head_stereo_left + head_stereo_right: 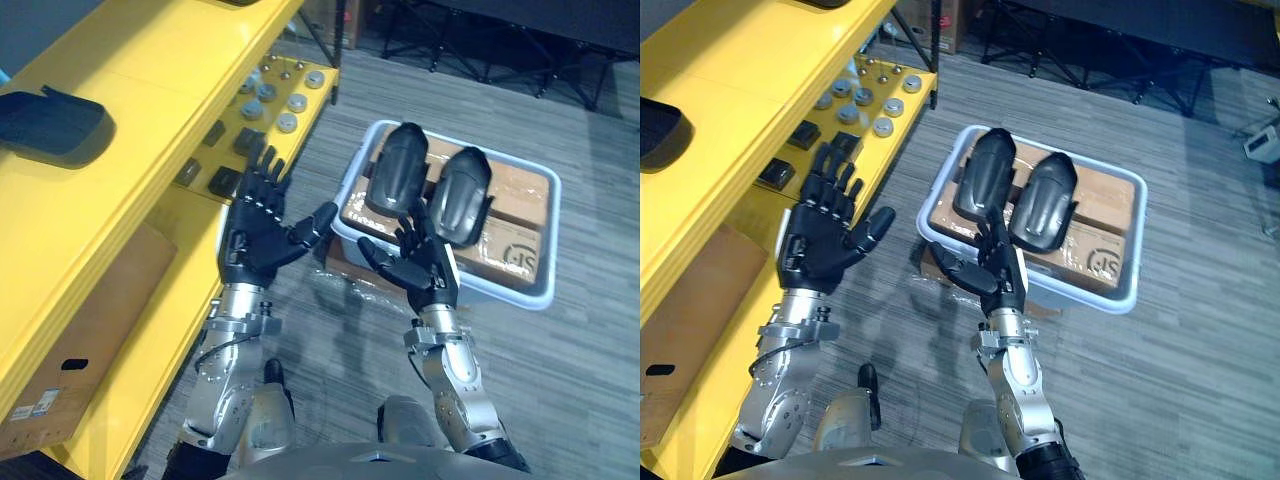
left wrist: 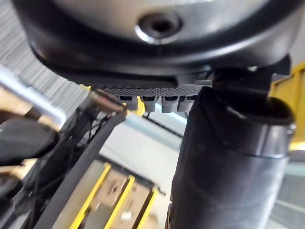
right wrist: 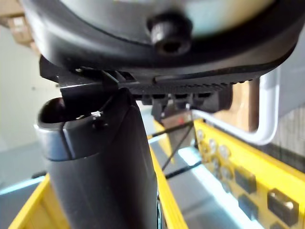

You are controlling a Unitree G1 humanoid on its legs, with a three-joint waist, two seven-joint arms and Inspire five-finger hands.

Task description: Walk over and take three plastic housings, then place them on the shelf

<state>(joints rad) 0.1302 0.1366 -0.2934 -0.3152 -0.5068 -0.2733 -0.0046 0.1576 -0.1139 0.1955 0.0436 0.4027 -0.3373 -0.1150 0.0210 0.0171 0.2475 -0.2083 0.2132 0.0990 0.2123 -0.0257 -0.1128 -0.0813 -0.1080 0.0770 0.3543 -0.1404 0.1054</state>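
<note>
Though right hand (image 1: 425,268) and left hand (image 1: 252,238) gape empty, housings (image 1: 400,170) (partly hidden) occupy bin (image 1: 500,290)

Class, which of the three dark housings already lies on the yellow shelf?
The housing on the top board at the robot's left; the other two sit in the white bin.

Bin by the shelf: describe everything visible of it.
The bin is pale plastic, rectangular with rounded corners and a rolled rim, standing level on a cardboard box beside the yellow shelf. It holds brown boxes, and two dark housings lie side by side on them. The open right hand hovers at its near rim; contact is unclear.
</note>
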